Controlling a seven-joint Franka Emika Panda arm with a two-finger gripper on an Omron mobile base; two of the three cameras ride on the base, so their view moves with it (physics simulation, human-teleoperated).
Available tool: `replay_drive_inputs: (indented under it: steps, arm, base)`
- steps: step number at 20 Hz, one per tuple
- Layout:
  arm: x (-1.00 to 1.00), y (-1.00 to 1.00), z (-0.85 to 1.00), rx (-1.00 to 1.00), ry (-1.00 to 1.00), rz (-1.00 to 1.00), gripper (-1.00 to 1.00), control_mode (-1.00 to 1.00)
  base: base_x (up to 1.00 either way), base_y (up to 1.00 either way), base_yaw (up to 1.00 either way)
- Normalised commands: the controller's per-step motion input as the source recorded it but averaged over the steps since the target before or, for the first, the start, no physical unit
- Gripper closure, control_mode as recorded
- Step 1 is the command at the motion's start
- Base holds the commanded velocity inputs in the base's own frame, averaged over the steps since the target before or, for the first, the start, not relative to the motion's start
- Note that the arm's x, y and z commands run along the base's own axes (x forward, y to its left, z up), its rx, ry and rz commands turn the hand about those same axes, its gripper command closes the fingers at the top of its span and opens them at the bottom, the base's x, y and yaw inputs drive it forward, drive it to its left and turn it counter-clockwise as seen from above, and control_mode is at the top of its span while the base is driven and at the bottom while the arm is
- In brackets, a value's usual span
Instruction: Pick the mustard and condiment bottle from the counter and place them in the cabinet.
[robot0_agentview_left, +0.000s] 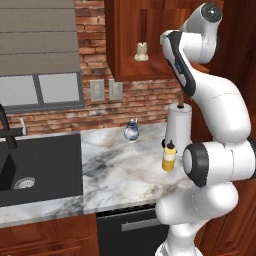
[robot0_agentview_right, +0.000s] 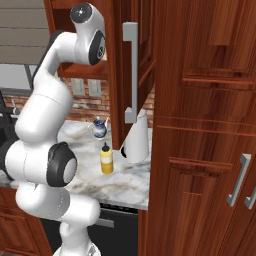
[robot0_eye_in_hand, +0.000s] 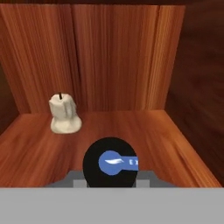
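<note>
In the hand view, the black cap of the condiment bottle (robot0_eye_in_hand: 110, 162), bearing a blue mark, sits closest to the camera, just above the bottom edge where the fingertips would be; the gripper appears narrowed on this bottle, though the fingers themselves are hard to make out. The bottle hangs over the wooden shelf inside the cabinet (robot0_eye_in_hand: 122, 61). Farther in, to the left, a pale melted candle (robot0_eye_in_hand: 64, 114) stands on the shelf near the back wall.

On the counter (robot0_agentview_left: 115, 170) below, the mustard (robot0_agentview_left: 169, 156) stands upright, just in front of the white paper-towel roll (robot0_agentview_left: 179, 122). A small blue-and-white jug (robot0_agentview_left: 131, 132) sits farther back near the brick wall (robot0_agentview_left: 145, 97), and the black sink (robot0_agentview_left: 40, 165) lies at the left.
</note>
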Motion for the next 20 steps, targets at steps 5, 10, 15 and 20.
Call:
replay_drive_inputs:
  steps: [5,10,15,20]
  arm:
    - [0.0,-0.02,0.0,0.02,-0.01,0.0,1.0,-1.0]
    - [0.0,0.0,-0.05,0.0,0.0,0.0,1.0,-1.0]
    - [0.0,0.0,-0.12,0.0,0.0,0.0,1.0,-1.0]
    - [0.05,0.0,-0.13,0.01,0.0,0.0,1.0,-1.0]
  base:
    - [0.0,0.0,0.0]
    - [0.0,0.0,0.0]
    - [0.0,0.0,0.0]
    - [0.0,0.0,0.0]
